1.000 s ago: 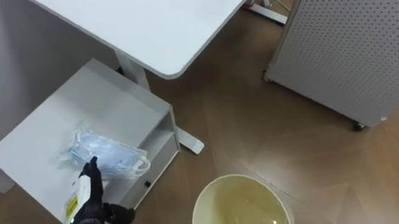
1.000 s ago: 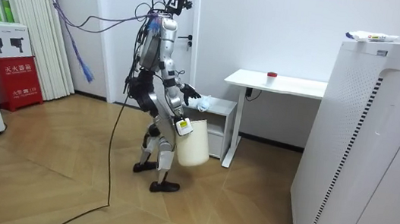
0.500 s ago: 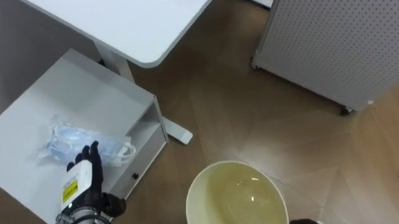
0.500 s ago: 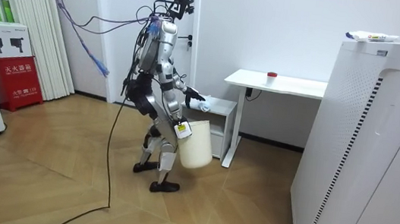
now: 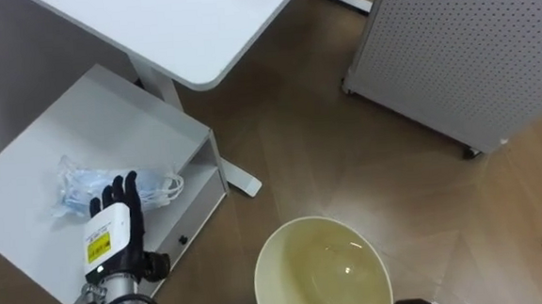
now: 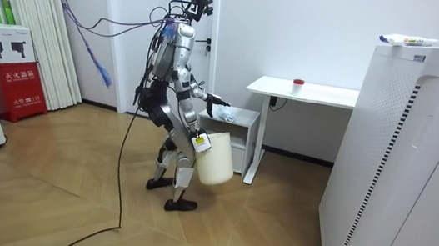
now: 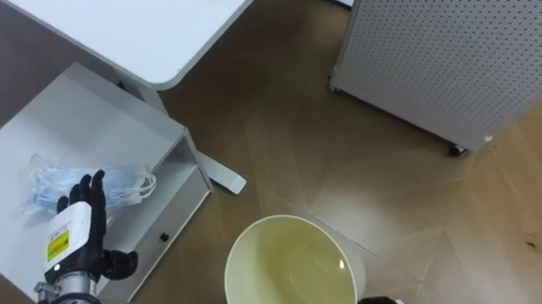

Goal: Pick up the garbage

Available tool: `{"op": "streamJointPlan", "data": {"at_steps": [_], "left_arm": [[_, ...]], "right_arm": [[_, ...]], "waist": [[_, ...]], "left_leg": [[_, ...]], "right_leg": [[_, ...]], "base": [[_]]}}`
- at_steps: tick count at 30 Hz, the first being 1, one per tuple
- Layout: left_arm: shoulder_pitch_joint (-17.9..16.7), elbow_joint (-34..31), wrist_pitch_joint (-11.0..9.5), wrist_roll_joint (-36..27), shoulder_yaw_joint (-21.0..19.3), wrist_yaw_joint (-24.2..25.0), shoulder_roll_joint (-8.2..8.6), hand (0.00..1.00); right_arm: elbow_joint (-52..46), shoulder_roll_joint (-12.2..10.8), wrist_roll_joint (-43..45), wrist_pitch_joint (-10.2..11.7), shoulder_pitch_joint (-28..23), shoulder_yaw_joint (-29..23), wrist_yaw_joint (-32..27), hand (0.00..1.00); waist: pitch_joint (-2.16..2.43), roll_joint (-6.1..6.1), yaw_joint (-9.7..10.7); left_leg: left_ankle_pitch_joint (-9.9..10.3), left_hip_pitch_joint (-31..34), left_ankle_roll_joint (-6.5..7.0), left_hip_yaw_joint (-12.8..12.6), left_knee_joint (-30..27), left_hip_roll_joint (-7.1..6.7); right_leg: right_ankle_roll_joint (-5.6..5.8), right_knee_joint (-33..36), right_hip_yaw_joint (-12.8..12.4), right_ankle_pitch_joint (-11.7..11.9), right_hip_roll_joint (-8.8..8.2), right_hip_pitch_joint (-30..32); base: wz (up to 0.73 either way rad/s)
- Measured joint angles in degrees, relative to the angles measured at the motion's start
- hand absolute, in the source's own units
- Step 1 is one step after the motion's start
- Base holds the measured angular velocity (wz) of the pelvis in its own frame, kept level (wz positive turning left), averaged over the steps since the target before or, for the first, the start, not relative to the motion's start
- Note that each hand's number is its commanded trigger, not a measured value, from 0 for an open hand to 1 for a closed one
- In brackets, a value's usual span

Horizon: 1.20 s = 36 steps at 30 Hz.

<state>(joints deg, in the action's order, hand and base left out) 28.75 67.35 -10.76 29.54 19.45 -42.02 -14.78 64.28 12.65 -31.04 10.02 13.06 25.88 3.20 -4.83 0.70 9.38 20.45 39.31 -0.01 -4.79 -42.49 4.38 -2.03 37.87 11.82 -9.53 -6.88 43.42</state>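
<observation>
A crumpled blue-and-white packet of garbage [image 5: 73, 186] lies on top of the low white cabinet [image 5: 99, 115]. My left hand [image 5: 114, 211] reaches over it with straight fingers, and the fingertips rest on its near edge. The cream waste bin [image 5: 270, 254] hangs off the floor below me, and I look down into its bare inside. In the room view the bin [image 6: 214, 163] hangs at my right hand [image 6: 198, 140], whose fingers are hidden at the rim. I stand bent forward at the cabinet.
A white desk [image 5: 178, 26] stands over the cabinet's far side, with its foot [image 5: 243, 184] on the wooden floor. A white perforated panel on castors [image 5: 472, 45] stands to the right. The cabinet has an open shelf [image 5: 197, 180] on its side.
My left hand has moved forward over the cabinet top until its fingertips reach the garbage. The view shifted down and right in the first half second, then held.
</observation>
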Motion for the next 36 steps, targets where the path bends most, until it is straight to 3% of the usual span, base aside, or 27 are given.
{"op": "streamJointPlan", "data": {"at_steps": [7,23,26,28,35,36], "left_arm": [[1.12,0.12,1.83,0.03,0.07,0.21,-0.35,0.0],[2.05,0.86,4.58,0.01,0.01,2.67,-0.89,0.0],[3.02,3.09,5.31,-0.04,0.0,3.63,-1.16,0.0],[3.3,3.65,5.82,-0.12,0.01,4.16,-2.36,0.0],[5.99,3.66,6.68,-0.12,0.22,4.12,-3.1,0.0],[6.24,3.63,6.65,-0.05,0.22,3.66,-3.46,0.1]], "right_arm": [[-0.14,-0.01,-1.88,-0.1,0.02,0.46,0.1,1.0],[-2.15,0.71,-2.43,-0.31,0.13,0.38,0.02,1.0],[-2.71,0.83,-2.45,-0.41,0.17,0.36,0.01,1.0],[-4.75,1.09,-2.47,-0.83,0.1,0.26,0.02,1.0],[-10.29,3.2,-3.14,-0.83,0.01,-0.05,-0.03,1.0],[-10.91,3.38,-3.18,-0.88,0.0,-0.15,-0.13,1.0]], "waist": [[0.0,-0.01,1.34],[-0.06,0.05,1.49],[-0.3,0.3,1.55],[-0.34,0.3,1.79],[-0.46,0.4,2.14],[-0.45,0.36,2.07]], "left_leg": [[0.06,0.49,0.05,-0.52,-0.28,0.33],[0.32,3.04,0.31,-1.32,-1.57,1.02],[1.2,4.57,0.32,-1.34,-3.75,2.06],[2.14,6.65,0.37,-1.44,-6.14,2.82],[3.81,13.72,0.57,-1.43,-12.14,3.61],[4.3,14.88,0.43,-1.37,-13.42,3.91]], "right_leg": [[0.04,0.24,-0.08,-0.05,0.01,0.63],[0.0,1.4,-0.37,-0.14,0.02,3.19],[-0.16,2.23,-0.11,-0.23,0.5,4.12],[-0.47,3.82,-0.13,-0.54,0.87,6.05],[-0.95,9.0,-0.65,-1.56,0.75,13.18],[-1.17,10.08,-0.76,-1.82,0.96,14.31]], "base": [[-0.01],[0.0],[-0.05],[-0.14],[-0.07],[-0.1]]}}
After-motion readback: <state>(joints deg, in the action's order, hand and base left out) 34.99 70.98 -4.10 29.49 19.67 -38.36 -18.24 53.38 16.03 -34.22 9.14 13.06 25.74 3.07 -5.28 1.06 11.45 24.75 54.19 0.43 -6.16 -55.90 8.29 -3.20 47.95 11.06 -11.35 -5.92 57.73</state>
